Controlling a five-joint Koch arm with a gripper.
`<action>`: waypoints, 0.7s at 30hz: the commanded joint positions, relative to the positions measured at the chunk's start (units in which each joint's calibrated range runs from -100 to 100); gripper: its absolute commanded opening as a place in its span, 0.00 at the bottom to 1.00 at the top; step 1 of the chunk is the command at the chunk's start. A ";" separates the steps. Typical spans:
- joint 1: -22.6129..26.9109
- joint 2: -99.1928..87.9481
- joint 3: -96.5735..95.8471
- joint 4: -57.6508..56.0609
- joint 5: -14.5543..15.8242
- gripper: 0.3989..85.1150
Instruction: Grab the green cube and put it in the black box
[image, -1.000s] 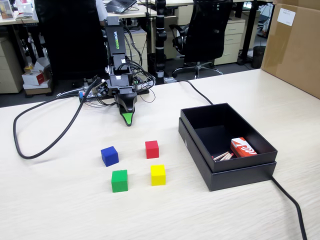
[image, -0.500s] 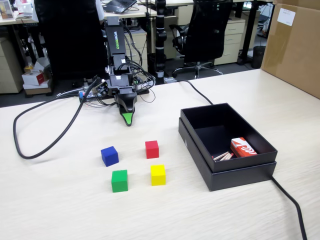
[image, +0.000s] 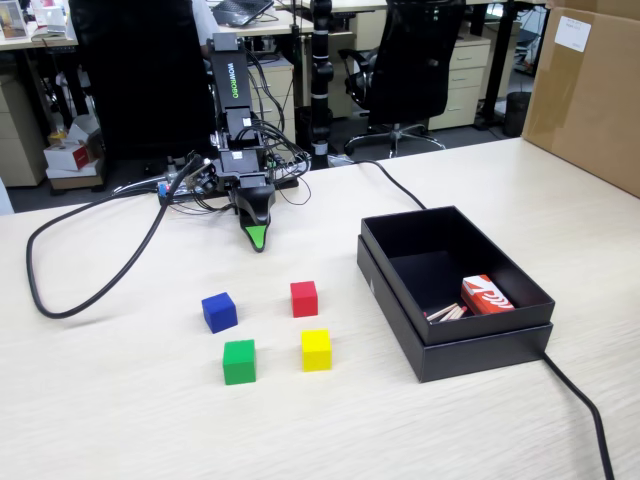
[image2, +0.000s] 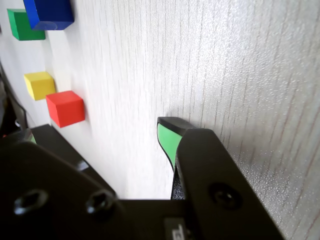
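The green cube (image: 239, 361), small, solid and bright, sits near the table's (image: 120, 400) front edge; the gripper's (image: 257, 238) finger opening cannot be told.

In the wrist view the blue cube (image2: 50, 12) is cut by the frame edge; only one tip of the hand (image2: 167, 137) shows.
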 joint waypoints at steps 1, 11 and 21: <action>-0.15 -0.13 -1.03 -1.08 -0.05 0.57; -0.83 0.56 18.64 -26.83 2.44 0.56; -1.51 19.26 55.90 -53.61 4.84 0.56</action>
